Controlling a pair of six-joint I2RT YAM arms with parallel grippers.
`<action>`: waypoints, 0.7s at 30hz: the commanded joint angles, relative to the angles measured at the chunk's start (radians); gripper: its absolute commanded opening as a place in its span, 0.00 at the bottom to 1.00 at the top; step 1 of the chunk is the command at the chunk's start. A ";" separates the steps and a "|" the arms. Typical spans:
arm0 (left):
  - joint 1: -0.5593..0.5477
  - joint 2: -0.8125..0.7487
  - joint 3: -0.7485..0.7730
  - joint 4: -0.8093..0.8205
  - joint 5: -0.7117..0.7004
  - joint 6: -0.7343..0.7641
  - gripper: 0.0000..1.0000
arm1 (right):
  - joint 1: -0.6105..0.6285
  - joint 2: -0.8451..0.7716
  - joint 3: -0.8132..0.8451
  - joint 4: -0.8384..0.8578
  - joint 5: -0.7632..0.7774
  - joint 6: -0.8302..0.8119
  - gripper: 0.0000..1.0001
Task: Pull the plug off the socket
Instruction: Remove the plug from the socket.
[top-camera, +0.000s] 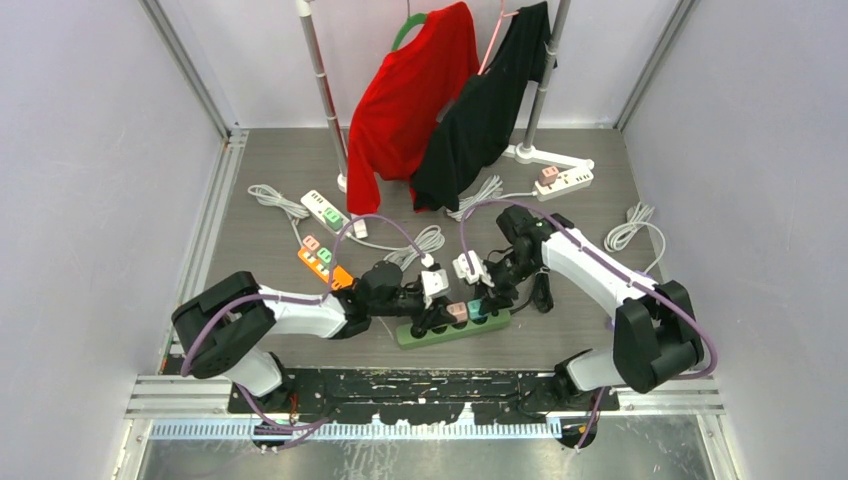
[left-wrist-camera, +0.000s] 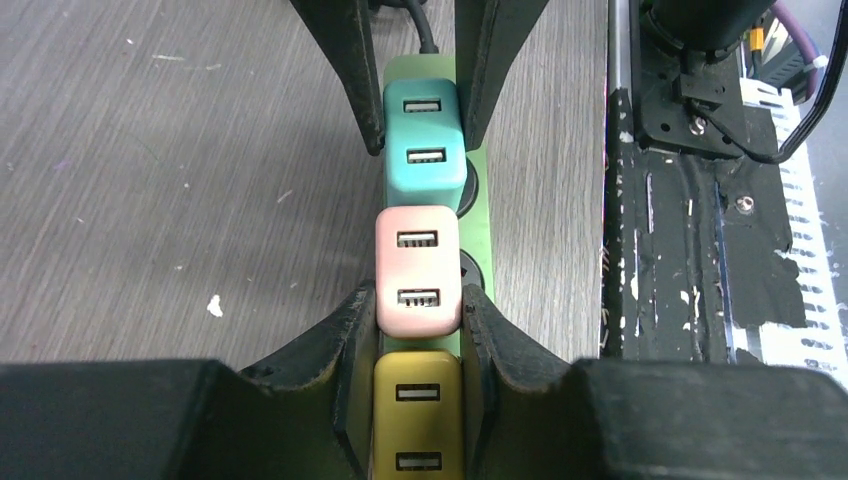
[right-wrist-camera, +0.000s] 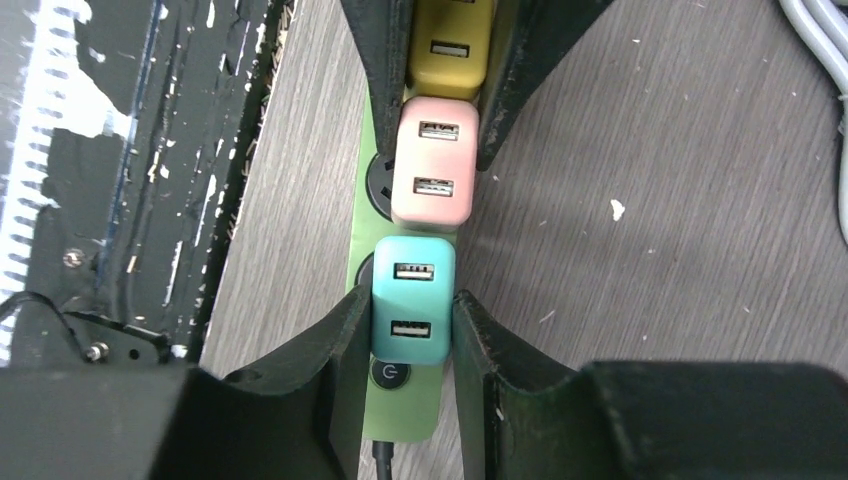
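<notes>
A green socket strip (top-camera: 405, 337) lies near the table's front edge with three plugs in a row: yellow (left-wrist-camera: 418, 420), pink (left-wrist-camera: 418, 265) and teal (right-wrist-camera: 412, 310). My left gripper (left-wrist-camera: 420, 300) is shut on the yellow plug, and its fingertips (left-wrist-camera: 358, 310) also press the pink plug's near end. From the opposite side, my right gripper (right-wrist-camera: 410, 300) is shut on the teal plug, just above the strip's round power button (right-wrist-camera: 388, 374). All three plugs sit seated in the strip (right-wrist-camera: 400, 410). In the top view both grippers (top-camera: 432, 318) (top-camera: 480, 300) meet over the strip.
A white strip (top-camera: 322, 208), an orange strip (top-camera: 322, 262) and another white strip (top-camera: 563, 181) lie farther back with coiled cords (top-camera: 628, 228). Two white camera housings sit on the grippers. A red shirt (top-camera: 410, 100) and black garment (top-camera: 485, 110) hang on a rack. The black mounting rail (left-wrist-camera: 690, 250) borders the strip.
</notes>
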 joint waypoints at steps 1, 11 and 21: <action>0.011 0.018 -0.009 -0.204 -0.036 0.021 0.00 | -0.045 -0.024 0.127 -0.157 -0.139 0.037 0.01; 0.078 0.025 -0.020 -0.176 0.038 -0.017 0.00 | 0.051 0.079 0.100 -0.069 -0.091 0.124 0.01; 0.089 0.039 -0.078 -0.057 -0.003 0.026 0.00 | 0.030 0.036 0.058 0.301 0.117 0.497 0.01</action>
